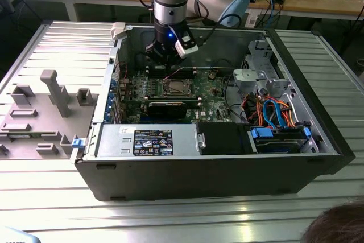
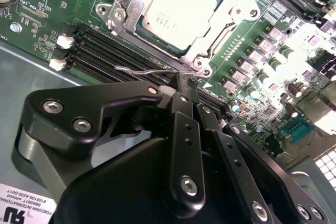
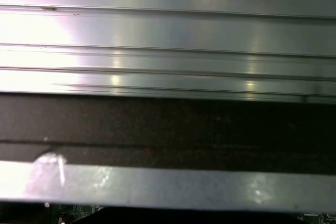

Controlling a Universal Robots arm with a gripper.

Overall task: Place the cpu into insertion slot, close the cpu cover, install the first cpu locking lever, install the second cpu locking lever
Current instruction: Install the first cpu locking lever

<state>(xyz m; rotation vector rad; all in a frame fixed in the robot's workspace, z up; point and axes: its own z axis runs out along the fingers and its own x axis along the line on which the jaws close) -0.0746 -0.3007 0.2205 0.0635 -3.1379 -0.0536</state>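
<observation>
Silvery and pale, the cpu (image 2: pixel 176 11) lies flat inside the insertion slot (image 2: pixel 137 36) on the green board (image 2: pixel 39 1) in the second wrist view. The cpu cover (image 2: pixel 128 9) is down around the chip, and its shiny frame sits along the chip's edges. A thin wire lever (image 2: pixel 137 70) lies just beside the slot, next to the long black card slots (image 2: pixel 100 51). The black tool (image 2: pixel 179 86) has its fingers pressed together, with the tip right at that lever. In the exterior view the arm (image 1: pixel 170 4) reaches down into the open computer case (image 1: pixel 216 169), which lies on the ribbed metal counter (image 1: pixel 170 214).
</observation>
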